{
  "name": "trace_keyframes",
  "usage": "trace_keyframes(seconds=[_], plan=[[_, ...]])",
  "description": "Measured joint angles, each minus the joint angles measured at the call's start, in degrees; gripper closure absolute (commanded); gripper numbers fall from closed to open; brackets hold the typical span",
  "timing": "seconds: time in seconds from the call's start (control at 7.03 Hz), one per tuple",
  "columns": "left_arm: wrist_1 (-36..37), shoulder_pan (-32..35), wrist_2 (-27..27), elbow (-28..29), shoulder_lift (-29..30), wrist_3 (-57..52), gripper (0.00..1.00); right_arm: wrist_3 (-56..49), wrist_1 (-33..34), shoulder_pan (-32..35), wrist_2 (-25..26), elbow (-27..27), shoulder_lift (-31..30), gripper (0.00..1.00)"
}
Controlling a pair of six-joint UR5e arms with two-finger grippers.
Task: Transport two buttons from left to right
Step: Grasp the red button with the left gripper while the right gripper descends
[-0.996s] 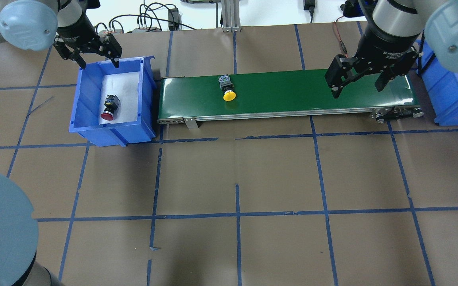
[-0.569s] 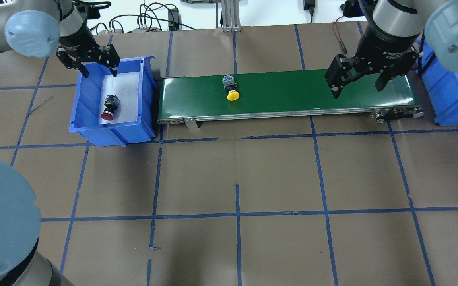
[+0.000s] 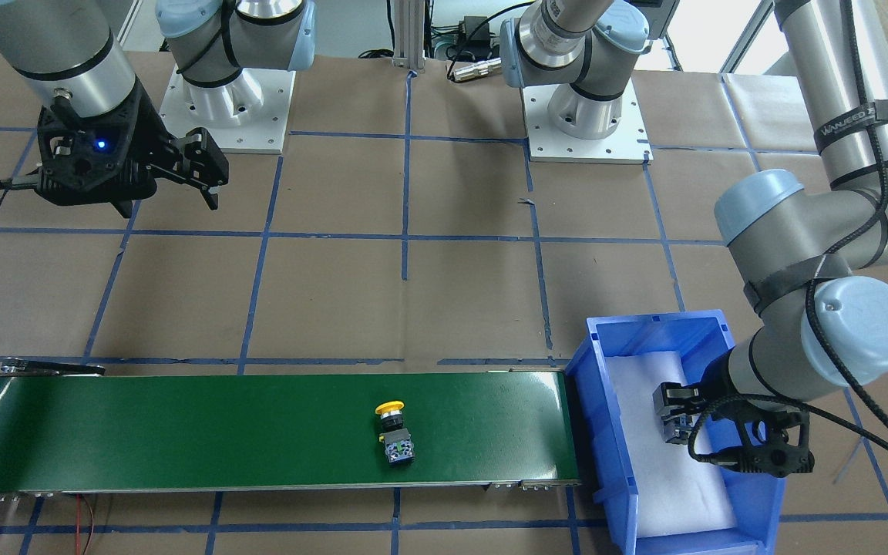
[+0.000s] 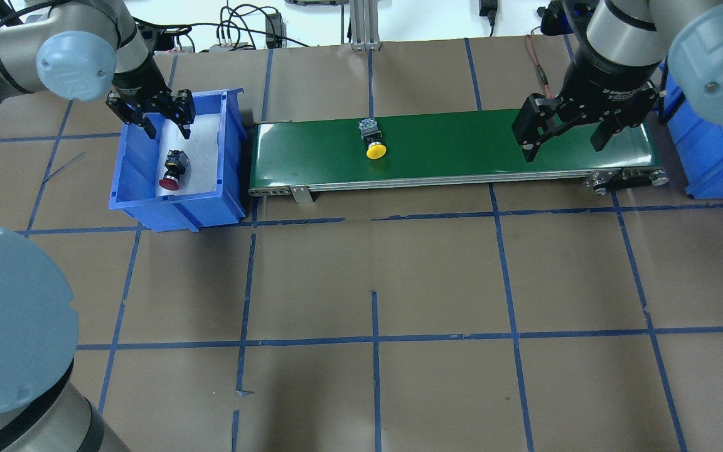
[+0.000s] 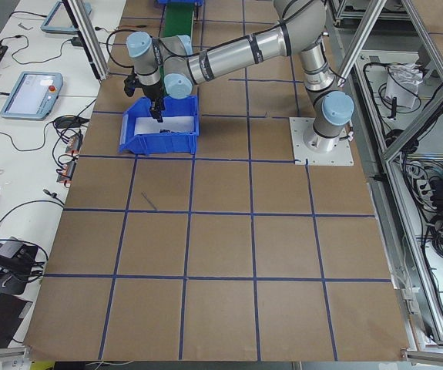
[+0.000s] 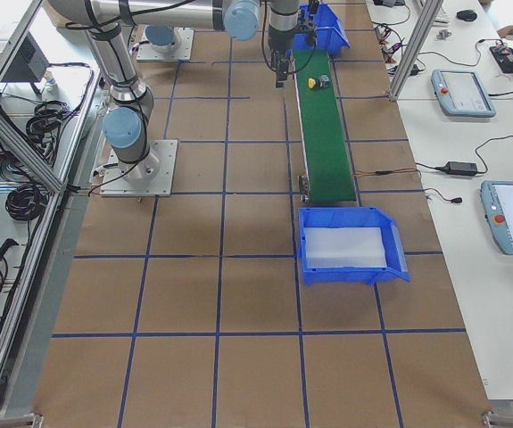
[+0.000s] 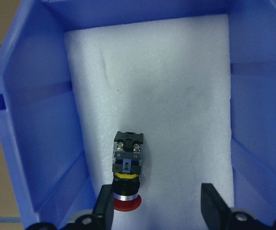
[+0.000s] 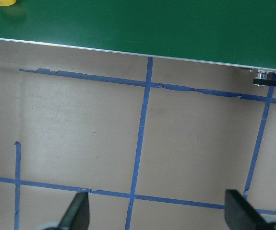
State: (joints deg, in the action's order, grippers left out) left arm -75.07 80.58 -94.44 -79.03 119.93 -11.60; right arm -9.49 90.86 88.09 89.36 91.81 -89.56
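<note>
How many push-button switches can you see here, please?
2. The red-capped button lies inside the left blue bin; the yellow-capped button lies on the green conveyor belt. None seems hidden.

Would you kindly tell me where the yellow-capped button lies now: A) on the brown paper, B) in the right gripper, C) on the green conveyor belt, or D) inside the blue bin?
C: the yellow-capped button lies on its side on the green conveyor belt, held by nothing.
</note>
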Motion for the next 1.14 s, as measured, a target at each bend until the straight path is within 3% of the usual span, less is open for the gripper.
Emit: trace_keyframes(seconds=[0.57, 1.14], plan=[[3.1, 0.2, -2.4, -2.2, 1.6, -2.0, 0.31, 1.3, 5.8, 0.4, -0.5, 0.4, 2.6, 0.00], [6.7, 0.2, -3.2, -2.1, 4.2, -2.0, 0.31, 1.4, 5.6, 0.7, -0.1, 0.9, 3.4, 0.00]])
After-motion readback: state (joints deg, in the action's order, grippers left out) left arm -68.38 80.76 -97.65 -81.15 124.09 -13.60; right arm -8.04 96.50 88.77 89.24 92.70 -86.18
